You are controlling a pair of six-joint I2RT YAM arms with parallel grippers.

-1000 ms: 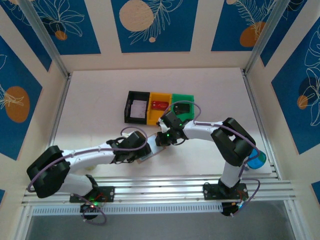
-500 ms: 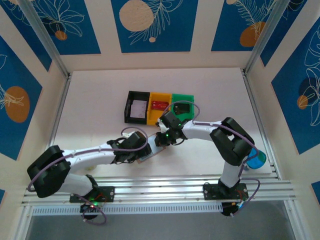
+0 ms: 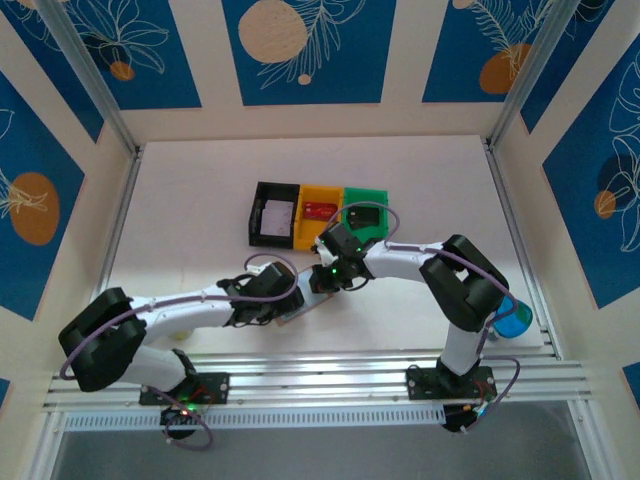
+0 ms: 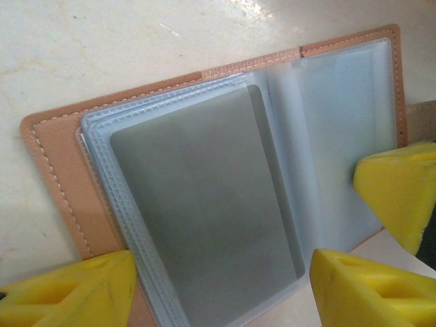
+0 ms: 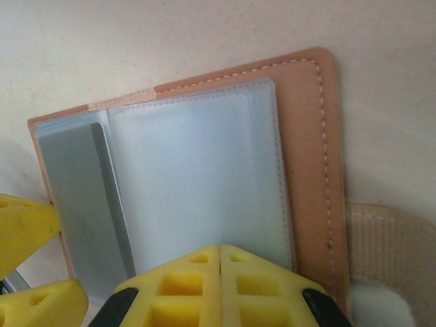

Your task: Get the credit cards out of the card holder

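Observation:
The card holder lies open on the table between both arms: tan leather with clear grey-blue pockets. A grey card sits inside the stacked pockets of one half. My left gripper is open just above that half, one yellow finger over the leather edge and the other past the pocket's corner. My right gripper is shut, with its joined tips resting on the clear pocket of the other half. The right gripper's tip also shows in the left wrist view.
A black bin, a yellow bin and a green bin stand in a row just behind the arms. The holder's beige strap tab sticks out beside the leather edge. The metal rail runs along the near edge.
The left arm has shifted slightly and its jaws look a little narrower. The card holder and the right gripper stay in place.

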